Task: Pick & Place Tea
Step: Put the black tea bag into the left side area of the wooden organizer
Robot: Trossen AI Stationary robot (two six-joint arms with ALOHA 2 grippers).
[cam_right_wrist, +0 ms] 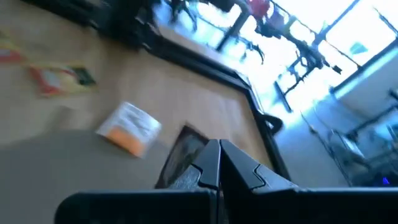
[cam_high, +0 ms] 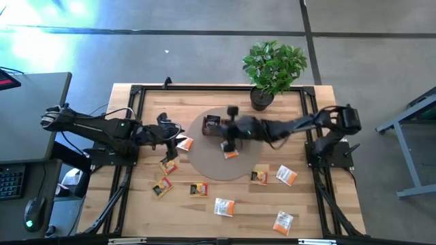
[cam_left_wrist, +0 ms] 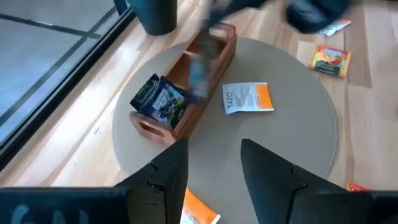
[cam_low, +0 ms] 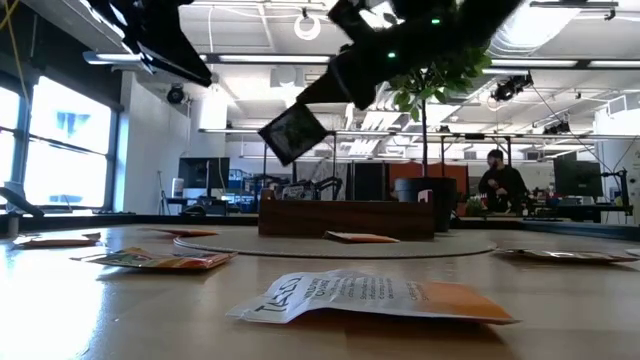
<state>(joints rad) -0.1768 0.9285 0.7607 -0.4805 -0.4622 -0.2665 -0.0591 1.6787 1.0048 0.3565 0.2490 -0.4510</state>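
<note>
My right gripper (cam_high: 230, 138) is shut on a dark tea sachet (cam_low: 293, 133) and hovers over the round mat, above the brown wooden tray (cam_high: 212, 124). The tray stands on the mat, with dark sachets (cam_left_wrist: 158, 99) leaning in one end compartment. My left gripper (cam_high: 175, 136) is open and empty at the mat's left edge, above a white-and-orange sachet (cam_high: 184, 143). Another white-and-orange sachet (cam_left_wrist: 249, 98) lies flat on the mat by the tray. Several more sachets (cam_high: 224, 207) lie flat on the wooden table near its front edge. My right gripper holds the dark sachet (cam_right_wrist: 183, 155) pinched between its two shut fingers (cam_right_wrist: 208, 163), at the sachet's upper edge (cam_low: 318, 112). The fingers come down on it at a slant from the table's right. The sachet hangs tilted below them, lifted clear above the tray.
A potted plant (cam_high: 272, 68) stands at the table's far edge behind the tray. The grey round mat (cam_high: 204, 167) lies mid-table. Black frame rails (cam_high: 317, 129) run along both sides. Yellow-orange sachets (cam_high: 163, 165) lie left of the mat. A person (cam_low: 500, 180) sits in the room beyond.
</note>
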